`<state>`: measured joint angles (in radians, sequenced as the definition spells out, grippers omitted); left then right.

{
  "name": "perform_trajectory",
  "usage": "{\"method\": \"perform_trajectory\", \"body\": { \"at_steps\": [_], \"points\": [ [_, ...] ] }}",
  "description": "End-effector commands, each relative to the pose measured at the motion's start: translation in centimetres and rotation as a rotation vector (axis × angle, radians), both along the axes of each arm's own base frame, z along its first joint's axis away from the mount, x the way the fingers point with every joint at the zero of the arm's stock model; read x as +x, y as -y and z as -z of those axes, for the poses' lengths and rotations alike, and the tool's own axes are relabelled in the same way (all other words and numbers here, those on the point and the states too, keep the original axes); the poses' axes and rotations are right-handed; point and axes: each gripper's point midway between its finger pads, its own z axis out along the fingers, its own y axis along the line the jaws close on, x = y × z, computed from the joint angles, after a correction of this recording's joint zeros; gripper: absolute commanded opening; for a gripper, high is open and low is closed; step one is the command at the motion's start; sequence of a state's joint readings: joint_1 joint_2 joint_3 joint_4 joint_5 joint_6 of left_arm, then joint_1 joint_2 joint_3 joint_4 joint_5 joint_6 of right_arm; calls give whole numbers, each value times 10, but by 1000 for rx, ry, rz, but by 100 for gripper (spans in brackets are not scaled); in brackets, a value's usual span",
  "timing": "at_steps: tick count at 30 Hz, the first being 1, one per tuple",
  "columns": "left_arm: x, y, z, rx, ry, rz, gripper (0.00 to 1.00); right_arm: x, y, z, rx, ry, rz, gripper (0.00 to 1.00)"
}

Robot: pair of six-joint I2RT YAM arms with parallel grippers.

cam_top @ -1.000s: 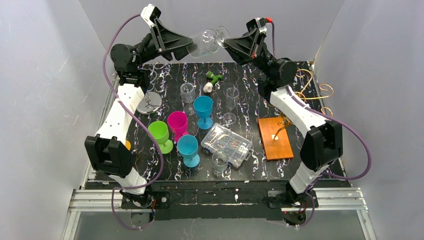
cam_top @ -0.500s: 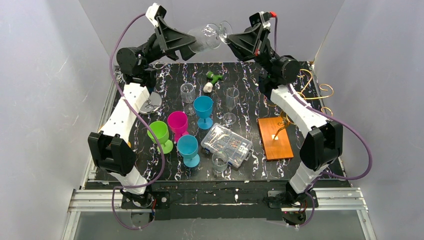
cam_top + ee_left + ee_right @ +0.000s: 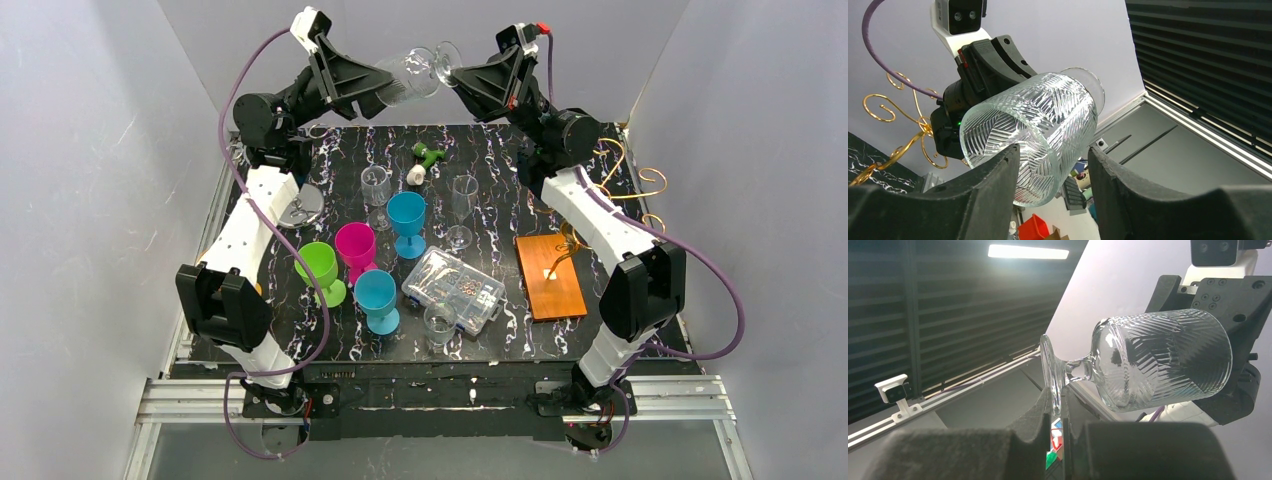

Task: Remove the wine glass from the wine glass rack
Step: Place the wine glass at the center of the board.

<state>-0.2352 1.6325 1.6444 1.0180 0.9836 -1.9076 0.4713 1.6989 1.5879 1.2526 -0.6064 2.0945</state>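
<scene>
A clear ribbed wine glass lies on its side, high above the table's far edge, between both grippers. My right gripper is shut on the edge of its round foot, with the jaws pinched on the thin disc. My left gripper is open, its jaws either side of the bowl's wall at the rim; the left finger is against the bowl and a gap shows at the right finger. The golden curled-wire wine glass rack stands at the right on its orange-brown wooden base, with no glass on it.
On the black marbled table stand green, magenta and two blue goblets, several clear glasses, a clear plastic compartment box, a green and white object and a metal disc.
Both grippers and the glass rose a little and shifted slightly right in the first half second. Since then nothing has visibly moved.
</scene>
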Motion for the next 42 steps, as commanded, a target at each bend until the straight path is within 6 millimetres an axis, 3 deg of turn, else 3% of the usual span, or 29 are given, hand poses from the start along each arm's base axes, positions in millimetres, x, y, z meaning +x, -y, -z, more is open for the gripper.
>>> {"method": "perform_trajectory", "body": {
  "at_steps": [1, 10, 20, 28, 42],
  "points": [
    [-40, -9, -31, -31, 135, -3, 48, -30, 25, -35, 115, 74, -32, 1],
    [-58, -14, -41, -58, 178, -6, 46, -33, 30, -44, 151, 69, -51, 1],
    [-63, -17, -49, -90, 206, -3, 35, -38, 38, -55, 186, 68, -62, 1],
    [-75, -24, -67, -172, 287, 6, 34, -41, 44, -64, 219, 62, -78, 1],
    [-75, -25, -70, -183, 312, 3, 28, -45, 48, -73, 235, 63, -79, 1]
  ]
}}
